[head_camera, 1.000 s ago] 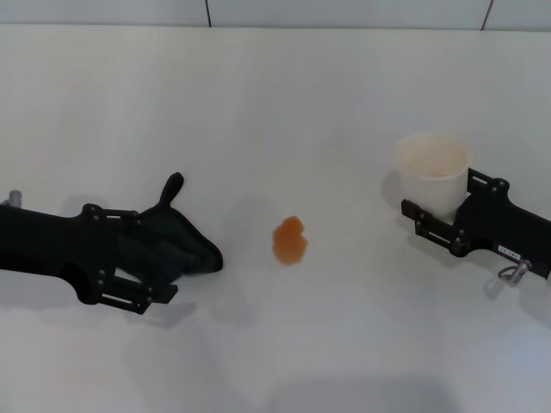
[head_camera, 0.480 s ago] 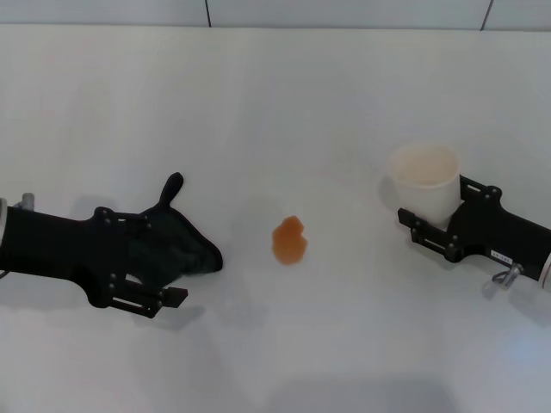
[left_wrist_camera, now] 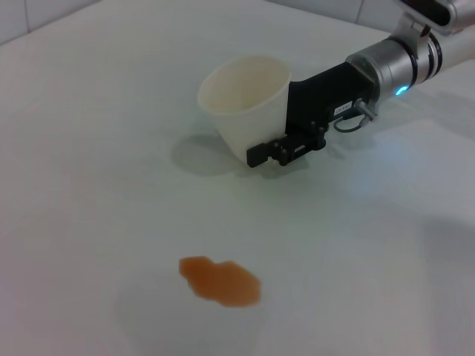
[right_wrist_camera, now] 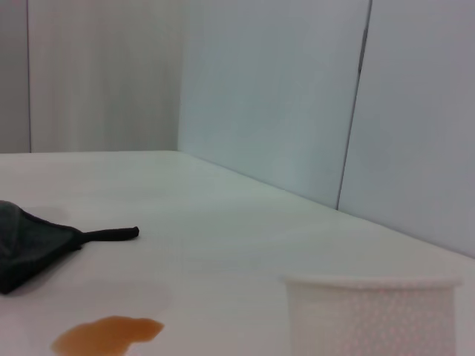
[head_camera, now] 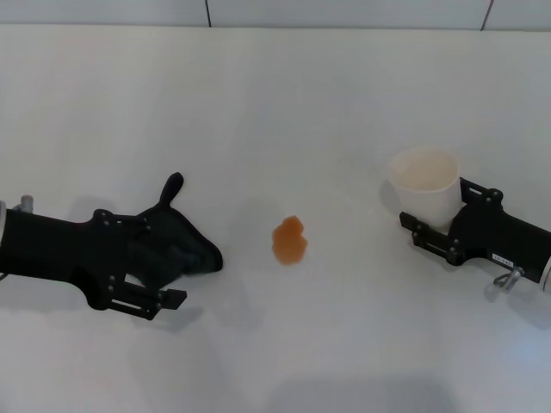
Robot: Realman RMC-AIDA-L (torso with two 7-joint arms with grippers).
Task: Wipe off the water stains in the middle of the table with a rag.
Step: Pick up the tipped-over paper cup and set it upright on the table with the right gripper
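The rag [head_camera: 191,245] lies crumpled on the white table [head_camera: 284,103] at the left, its pointed tail [head_camera: 173,184] aimed away from me. My left gripper [head_camera: 168,258] is low over it, fingers spread on either side of the cloth. The orange-brown water stain [head_camera: 289,240] sits in the middle, a short way right of the rag. It also shows in the left wrist view [left_wrist_camera: 220,280] and the right wrist view [right_wrist_camera: 107,334]. The rag also shows in the right wrist view [right_wrist_camera: 30,241]. My right gripper [head_camera: 435,211] is shut on a white paper cup [head_camera: 424,182] at the right.
The cup [left_wrist_camera: 249,104] and the right gripper [left_wrist_camera: 289,147] holding it show in the left wrist view, beyond the stain. The cup's rim fills a corner of the right wrist view [right_wrist_camera: 371,315]. A tiled wall [head_camera: 344,10] borders the table's far edge.
My left gripper has slid a little to the right along the rag; the rag has stayed put. My right gripper has lowered the cup slightly.
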